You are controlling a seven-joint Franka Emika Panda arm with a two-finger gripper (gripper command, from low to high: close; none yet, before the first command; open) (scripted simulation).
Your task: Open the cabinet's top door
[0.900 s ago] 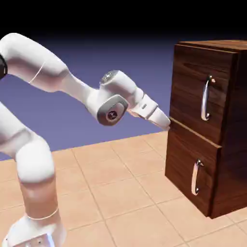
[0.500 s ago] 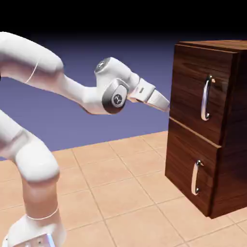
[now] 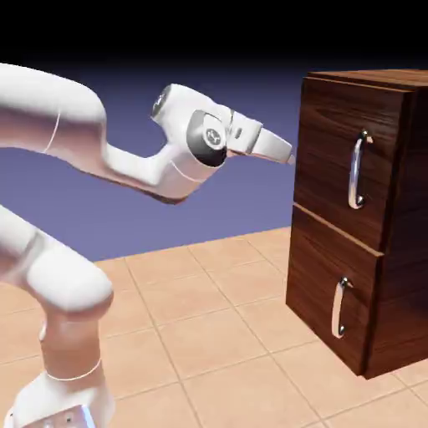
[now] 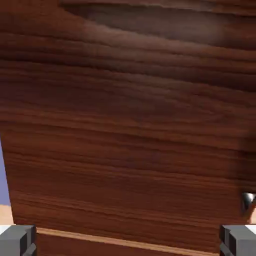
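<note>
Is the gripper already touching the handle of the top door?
Apart. In the exterior view the gripper is at the cabinet's left edge, while the handle stands clearly further right on the top door.

In the hand view the top door (image 4: 130, 130) fills the frame and runs past its edges, only a sliver of its silver handle (image 4: 247, 201) shows at the right edge, and the exterior view crops the cabinet (image 3: 393, 318) on the right.
</note>
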